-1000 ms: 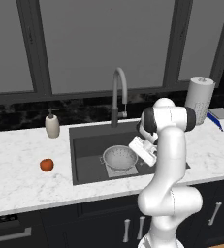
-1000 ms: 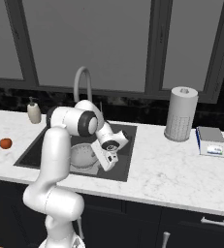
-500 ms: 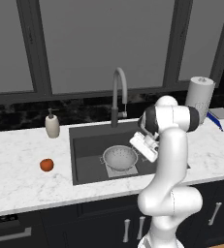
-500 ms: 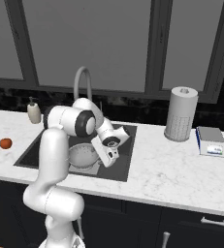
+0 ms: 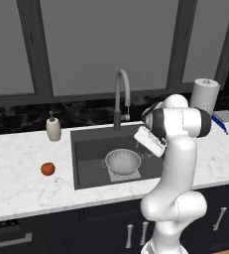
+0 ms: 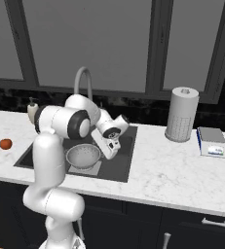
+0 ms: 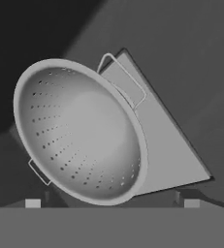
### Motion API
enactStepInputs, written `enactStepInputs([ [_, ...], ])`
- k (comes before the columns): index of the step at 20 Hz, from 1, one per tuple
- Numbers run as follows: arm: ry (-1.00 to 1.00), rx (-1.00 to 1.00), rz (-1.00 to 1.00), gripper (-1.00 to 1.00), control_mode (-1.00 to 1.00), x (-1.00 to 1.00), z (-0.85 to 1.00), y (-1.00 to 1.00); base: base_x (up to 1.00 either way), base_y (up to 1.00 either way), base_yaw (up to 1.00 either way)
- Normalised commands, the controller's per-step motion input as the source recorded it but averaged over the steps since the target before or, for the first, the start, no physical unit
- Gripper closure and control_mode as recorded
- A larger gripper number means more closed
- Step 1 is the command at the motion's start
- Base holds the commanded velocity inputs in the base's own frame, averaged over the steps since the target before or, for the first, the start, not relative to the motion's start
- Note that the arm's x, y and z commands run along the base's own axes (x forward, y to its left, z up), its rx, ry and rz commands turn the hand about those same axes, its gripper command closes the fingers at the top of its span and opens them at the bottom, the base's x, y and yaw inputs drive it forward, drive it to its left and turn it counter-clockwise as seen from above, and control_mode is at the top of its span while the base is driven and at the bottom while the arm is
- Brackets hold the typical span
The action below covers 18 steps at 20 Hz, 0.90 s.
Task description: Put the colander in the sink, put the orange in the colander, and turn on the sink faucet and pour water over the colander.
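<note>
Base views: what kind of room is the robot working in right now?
A home kitchen, by the look of it: a white marble counter with a dark grey rectangular sink, a tall grey gooseneck faucet behind it, and a silver perforated metal colander sitting in the basin.

One colander [image 5: 122, 161], one orange [image 5: 47, 169] (perhaps one scale [image 6: 212, 141])

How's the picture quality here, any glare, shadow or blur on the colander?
Hand view: the colander looks sharp, with a soft bright patch inside the bowl and a dark shadowed corner of the sink behind it. Left base view: flat, even lighting; the colander's holes blur together. Right base view: much the same, no harsh glare.
</note>
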Motion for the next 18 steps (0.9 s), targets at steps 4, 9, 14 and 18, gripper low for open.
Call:
enactStepInputs([
  [4, -0.02, -0.07, 0.00, -1.00, -1.00, -0.32, 0.36, -0.43, 0.00, 0.00, 0.00],
  [9, -0.01, -0.06, 0.00, -1.00, -1.00, -0.35, 0.32, -0.20, 0.00, 0.00, 0.00],
  [14, -0.01, -0.09, 0.00, -1.00, -1.00, -0.35, 0.33, -0.02, 0.00, 0.00, 0.00],
  [18, 0.00, -0.09, 0.00, -1.00, -1.00, -0.29, 0.41, 0.00, 0.00, 0.00, 0.00],
])
